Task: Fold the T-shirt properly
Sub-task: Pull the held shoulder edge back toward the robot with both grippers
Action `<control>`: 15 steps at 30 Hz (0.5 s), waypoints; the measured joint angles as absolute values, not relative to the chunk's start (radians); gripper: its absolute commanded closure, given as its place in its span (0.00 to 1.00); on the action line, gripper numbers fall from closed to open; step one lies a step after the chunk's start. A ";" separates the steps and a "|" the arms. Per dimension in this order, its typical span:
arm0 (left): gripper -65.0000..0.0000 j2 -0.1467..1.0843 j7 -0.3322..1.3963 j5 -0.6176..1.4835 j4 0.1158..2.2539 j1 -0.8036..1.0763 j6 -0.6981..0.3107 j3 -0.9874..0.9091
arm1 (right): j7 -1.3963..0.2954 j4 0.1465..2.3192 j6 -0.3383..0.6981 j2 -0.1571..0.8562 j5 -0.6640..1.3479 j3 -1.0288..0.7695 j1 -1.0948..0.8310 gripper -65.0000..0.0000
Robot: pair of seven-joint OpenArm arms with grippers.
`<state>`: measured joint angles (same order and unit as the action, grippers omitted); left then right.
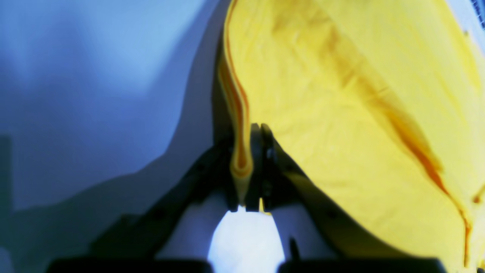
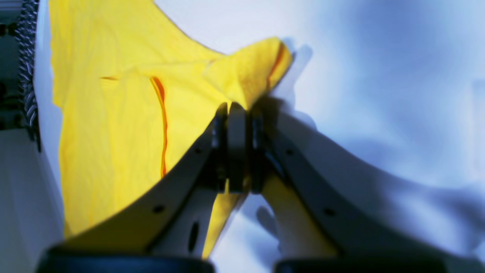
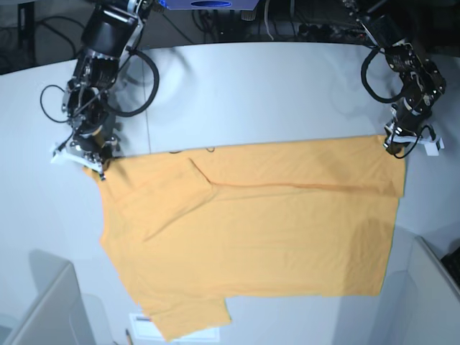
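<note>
Both hands clamp the far corners of the plain yellow-orange cotton T-shirt (image 3: 251,237) spread on the white table (image 3: 273,93).
Left hand (image 1: 250,167) and right hand (image 2: 237,148) should lift together, level, keeping the far edge taut while pulling it away from the near hem.

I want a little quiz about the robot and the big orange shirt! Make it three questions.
1. True or false: both robot hands are pinching the T-shirt.
2. Which edge of the shirt is held, in the base view?
A. the edge nearest the camera
B. the far edge, at its two corners
C. the middle of the shirt
3. Fill in: the shirt lies spread on a ____ table.

Key:
1. True. The left hand and the right hand are each shut on a bit of cloth.
2. B
3. white
</note>
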<state>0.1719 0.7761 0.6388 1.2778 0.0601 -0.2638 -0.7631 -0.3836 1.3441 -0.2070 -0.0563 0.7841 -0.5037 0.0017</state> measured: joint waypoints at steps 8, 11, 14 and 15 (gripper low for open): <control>1.00 0.185 0.816 0.601 1.453 0.222 -0.241 -0.760 | -0.483 1.554 -0.228 -0.067 0.779 -0.509 -0.170 1.00; 1.00 0.183 0.843 0.583 1.516 0.278 -0.236 -0.758 | -0.507 1.624 -0.224 -0.066 0.781 -0.509 -0.213 1.00; 1.00 0.178 0.850 0.577 1.573 0.337 -0.233 -0.758 | -0.517 1.678 -0.224 -0.067 0.796 -0.508 -0.266 1.00; 1.00 0.178 0.850 0.577 1.588 0.357 -0.233 -0.759 | -0.517 1.693 -0.226 -0.066 0.821 -0.509 -0.289 1.00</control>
